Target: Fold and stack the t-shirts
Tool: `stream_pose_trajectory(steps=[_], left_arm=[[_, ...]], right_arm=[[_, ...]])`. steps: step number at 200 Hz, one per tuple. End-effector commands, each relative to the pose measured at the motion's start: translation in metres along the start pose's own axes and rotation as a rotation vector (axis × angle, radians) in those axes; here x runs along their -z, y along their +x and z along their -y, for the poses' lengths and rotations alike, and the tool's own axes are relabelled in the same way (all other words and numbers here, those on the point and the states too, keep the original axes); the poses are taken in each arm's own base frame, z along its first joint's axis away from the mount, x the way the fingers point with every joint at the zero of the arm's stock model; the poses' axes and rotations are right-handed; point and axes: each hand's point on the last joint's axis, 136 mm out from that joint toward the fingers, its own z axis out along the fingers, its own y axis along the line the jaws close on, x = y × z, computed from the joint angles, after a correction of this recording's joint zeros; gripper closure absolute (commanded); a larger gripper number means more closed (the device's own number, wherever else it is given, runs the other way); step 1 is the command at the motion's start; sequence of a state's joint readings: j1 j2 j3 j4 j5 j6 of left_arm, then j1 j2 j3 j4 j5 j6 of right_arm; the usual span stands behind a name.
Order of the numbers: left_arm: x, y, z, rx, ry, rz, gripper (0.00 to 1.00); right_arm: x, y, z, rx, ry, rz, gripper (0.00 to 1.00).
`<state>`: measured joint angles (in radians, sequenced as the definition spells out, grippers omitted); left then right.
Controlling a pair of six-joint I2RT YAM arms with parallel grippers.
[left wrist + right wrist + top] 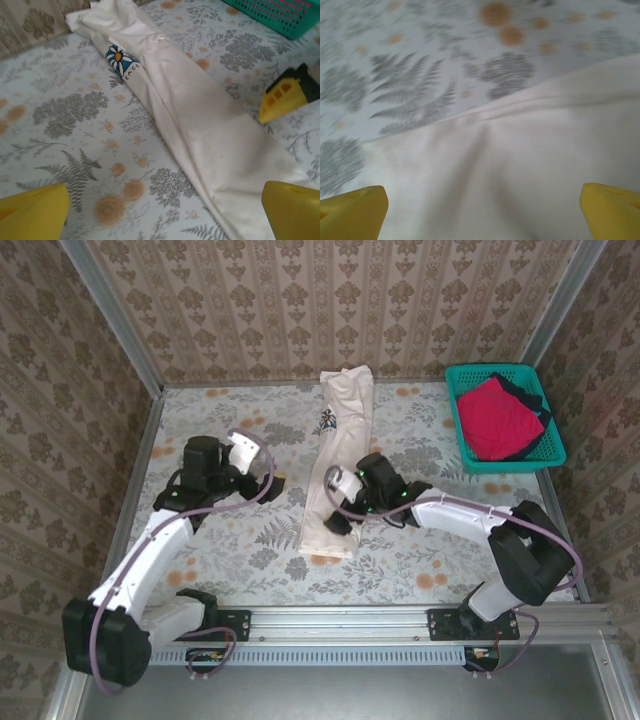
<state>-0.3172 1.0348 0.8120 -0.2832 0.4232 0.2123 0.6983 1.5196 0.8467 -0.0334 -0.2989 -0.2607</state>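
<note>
Cream-white t-shirt (340,415) — under right claw (334,503)

A teal plastic mesh basket (512,464) sits in the far right corner of the surface (400,565), close to the side wall. From the basket the surface spreads leftward and toward the near edge, covered in a pale cloth printed with grey ferns and orange blossoms. Brown damask wallpaper (300,300) rises behind the basket and along both sides. A slotted metal rail (400,625) runs along the edge farthest from the basket.
</note>
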Motion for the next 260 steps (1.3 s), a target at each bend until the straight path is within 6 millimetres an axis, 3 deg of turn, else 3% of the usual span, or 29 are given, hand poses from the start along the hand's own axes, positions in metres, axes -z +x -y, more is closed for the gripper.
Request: stream_pose_trajectory(steps=[1,33,86,107,133,190,260], left_arm=[[0.02,0.014,0.018,-0.166,0.077,-0.079,0.0],[0.038,0.027,0.031,-0.192,0.129,-0.1,0.0],[0.042,0.046,0.041,-0.208,0.173,-0.053,0.0],[0.041,0.05,0.041,-0.208,0.171,-0.051,0.0],[0.04,0.054,0.041,-0.21,0.168,-0.045,0.0],[0.039,0.058,0.038,-0.206,0.161,-0.046,0.0],[0.039,0.059,0.036,-0.206,0.15,-0.037,0.0]], right_arm=[[0.004,0.007,-0.045,0.197,-0.103,-0.008,0.01],[-0.003,0.026,-0.057,0.234,-0.091,-0.104,0.09],[-0.02,0.049,-0.06,0.291,-0.08,-0.218,0.23],[-0.025,0.056,-0.065,0.3,-0.102,-0.259,0.44],[-0.034,0.062,-0.065,0.325,-0.095,-0.294,0.43],[-0.032,0.051,-0.071,0.371,-0.078,-0.285,0.36],[-0.05,0.076,-0.072,0.387,-0.103,-0.402,0.46]])
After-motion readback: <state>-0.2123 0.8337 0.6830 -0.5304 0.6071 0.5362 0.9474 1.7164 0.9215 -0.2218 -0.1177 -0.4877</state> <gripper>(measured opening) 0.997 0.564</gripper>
